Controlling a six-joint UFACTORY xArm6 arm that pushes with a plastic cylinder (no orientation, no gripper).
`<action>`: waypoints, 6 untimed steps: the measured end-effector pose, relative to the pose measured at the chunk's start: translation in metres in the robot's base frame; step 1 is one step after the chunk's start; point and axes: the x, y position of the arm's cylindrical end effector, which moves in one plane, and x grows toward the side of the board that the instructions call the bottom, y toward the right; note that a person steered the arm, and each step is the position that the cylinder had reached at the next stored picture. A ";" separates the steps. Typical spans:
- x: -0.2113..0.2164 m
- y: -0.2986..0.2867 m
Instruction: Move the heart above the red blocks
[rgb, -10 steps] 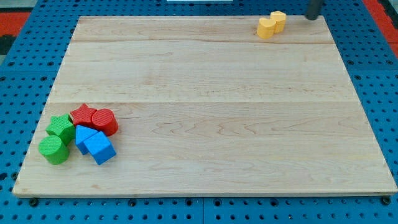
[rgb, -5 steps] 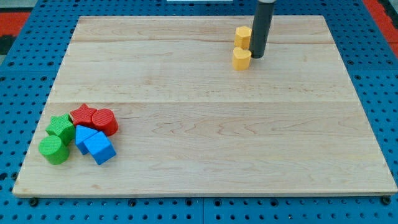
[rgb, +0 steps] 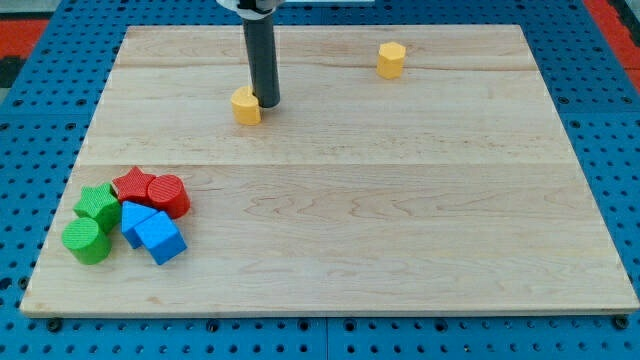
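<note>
The wooden counter (rgb: 400, 220) fills most of the view, lying on a blue pegboard (rgb: 40, 150). At the view's lower left sits a tight cluster: a red star (rgb: 133, 186) touching a red cylinder (rgb: 168, 194), with a green star (rgb: 98, 205), a green cylinder (rgb: 87, 240) and two blue blocks (rgb: 152, 231) packed just below them. A yellow hexagon block (rgb: 391, 59) stands alone near the view's top right.

The yellow heart (rgb: 245, 105) lies in the upper middle of the counter, well apart from the red blocks, up and to the view's right of them. My tip (rgb: 267, 104) touches its right side. There are no fingers here, only the rod, so nothing is gripped; the tip merely presses against the heart.

The heart looks like a small, light, rigid plastic piece, likely to slide easily on smooth wood and to spin if pushed off-centre. I judge the best contact is on its upper-right flank, through its middle, driving it down and left to stop just above the red pair.
</note>
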 end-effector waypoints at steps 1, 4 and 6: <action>0.000 -0.035; 0.000 -0.076; 0.015 -0.097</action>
